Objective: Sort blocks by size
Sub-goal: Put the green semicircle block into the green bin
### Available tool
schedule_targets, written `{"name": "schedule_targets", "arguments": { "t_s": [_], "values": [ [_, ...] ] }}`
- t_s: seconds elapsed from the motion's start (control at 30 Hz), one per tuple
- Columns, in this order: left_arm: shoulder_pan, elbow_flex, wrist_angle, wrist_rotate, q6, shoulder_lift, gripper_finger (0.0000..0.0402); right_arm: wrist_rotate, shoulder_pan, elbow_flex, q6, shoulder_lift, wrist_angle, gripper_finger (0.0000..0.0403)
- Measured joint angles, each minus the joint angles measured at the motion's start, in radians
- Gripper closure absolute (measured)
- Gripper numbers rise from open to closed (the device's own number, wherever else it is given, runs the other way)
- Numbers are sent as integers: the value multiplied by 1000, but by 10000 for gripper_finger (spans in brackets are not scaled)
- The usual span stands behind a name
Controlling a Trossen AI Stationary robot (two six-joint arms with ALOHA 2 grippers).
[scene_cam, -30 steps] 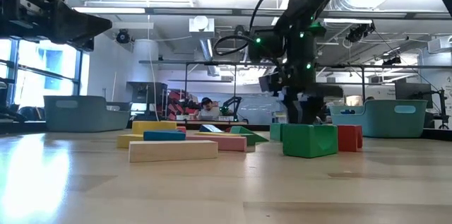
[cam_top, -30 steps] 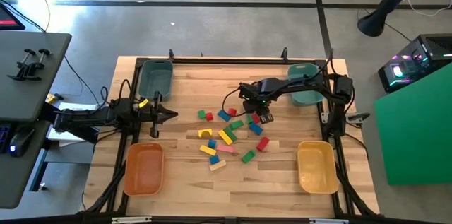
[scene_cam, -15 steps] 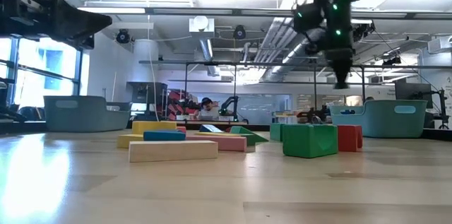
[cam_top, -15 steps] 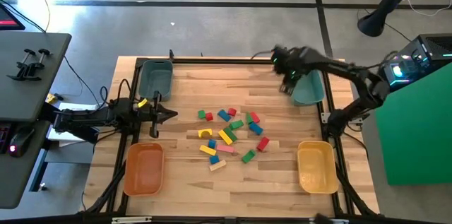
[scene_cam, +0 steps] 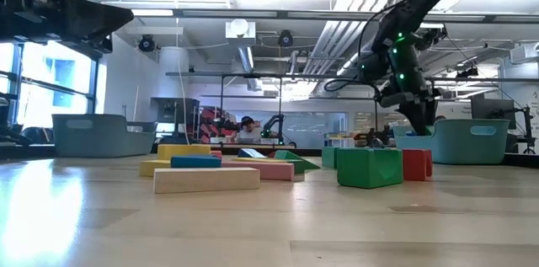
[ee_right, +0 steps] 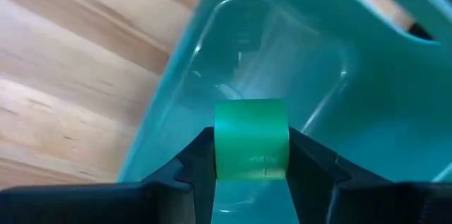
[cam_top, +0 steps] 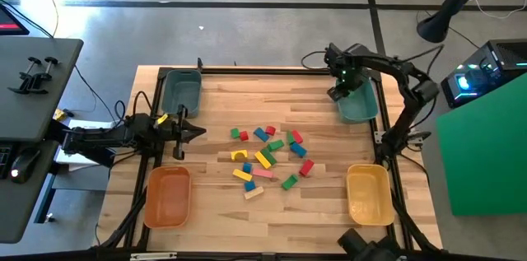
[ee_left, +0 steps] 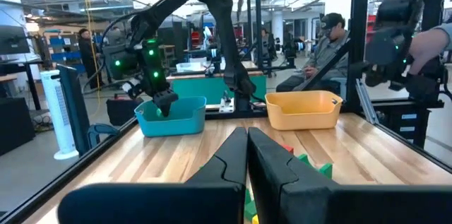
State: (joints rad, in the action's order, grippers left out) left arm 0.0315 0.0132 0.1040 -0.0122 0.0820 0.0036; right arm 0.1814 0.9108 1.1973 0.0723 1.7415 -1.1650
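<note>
Several small coloured blocks [cam_top: 268,156] lie loose on the middle of the wooden table; in the low view a green cube [scene_cam: 369,167] and a natural wood bar [scene_cam: 206,179] stand nearest. My right gripper [cam_top: 340,90] is over the far-right teal bin [cam_top: 360,106], shut on a small green block [ee_right: 251,139]. It also shows in the low view [scene_cam: 418,117]. My left gripper [cam_top: 198,134] waits at the table's left side, shut and empty, pointing toward the blocks. My right gripper pinches the green block by two opposite sides [ee_right: 220,146] between its two fingers [ee_right: 194,164]. The fingers slant downward into the teal bin's opening. The block is lifted clear, above the bin's inside [ee_right: 318,111].
A second teal bin [cam_top: 181,92] stands at the far left, an orange bin [cam_top: 169,197] at the near left, a yellow bin [cam_top: 368,193] at the near right. A black frame runs along the table's edges. People sit in the room beyond [ee_left: 328,47].
My right gripper has risen from the pile of blocks with the green block, swung toward the table's far right corner, and come down over the teal bin. The block is carried clear of the table. The other blocks have stayed in place.
</note>
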Motion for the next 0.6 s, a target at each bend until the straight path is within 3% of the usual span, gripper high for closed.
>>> {"name": "schedule_targets", "arguments": {
  "t_s": [0.37,0.6],
  "values": [
    [0,0,-1,0,-1,0,401,13,-14,-158,0,4,93,273],
    [0,0,-2,0,-1,0,401,13,-14,-180,-1,4,135,264]
  ]
}}
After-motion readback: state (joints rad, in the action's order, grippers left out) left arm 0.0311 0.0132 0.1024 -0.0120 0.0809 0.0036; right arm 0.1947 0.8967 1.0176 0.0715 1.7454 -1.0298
